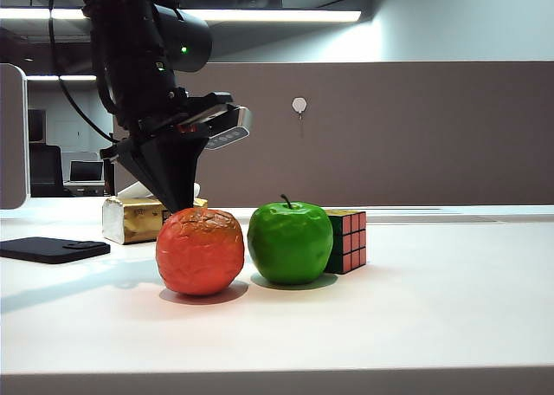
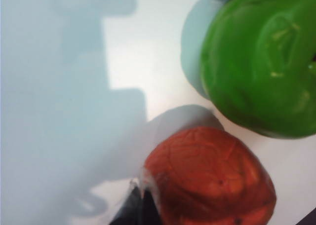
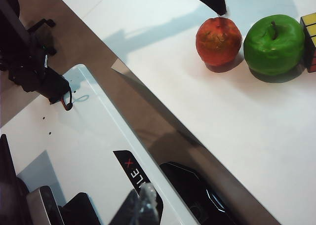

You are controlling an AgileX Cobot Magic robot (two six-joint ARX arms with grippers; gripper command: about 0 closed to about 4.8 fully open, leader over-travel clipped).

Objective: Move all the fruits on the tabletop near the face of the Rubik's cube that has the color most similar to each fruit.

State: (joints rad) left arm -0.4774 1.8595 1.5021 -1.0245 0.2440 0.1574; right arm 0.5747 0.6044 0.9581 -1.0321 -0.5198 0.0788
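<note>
The left end effector [image 1: 180, 206] hangs with its dark fingertips pointing straight down, just above and slightly behind the top of the wrinkled orange-red fruit [image 1: 200, 250]; whether it touches the skin cannot be told, and its fingers look drawn close together into one point, though the pictures do not settle if it is open or closed. In the left wrist view one dark fingertip [image 2: 140, 207] sits right at the edge of the orange-red fruit [image 2: 210, 178], with the green apple [image 2: 261, 62] close beyond it. The orange-red fruit rests on the white worktop [image 1: 415, 326], and the green apple [image 1: 290, 242] stands just beside it, a narrow gap between them in the exterior view. The Rubik's cube [image 1: 348, 241] sits right against the far side of the apple, showing a red-pink face toward the camera and a yellow face on top. Behind the fruits lies a gold tissue pack [image 1: 132, 219], and a flat black pad [image 1: 52, 249] lies farther off to the side. The right end effector [image 3: 140, 207] is well apart from everything, held off the worktop's edge above the robot's white base [image 3: 89, 151]; only a blurred tip shows, but the gripper is closed on nothing.
</note>
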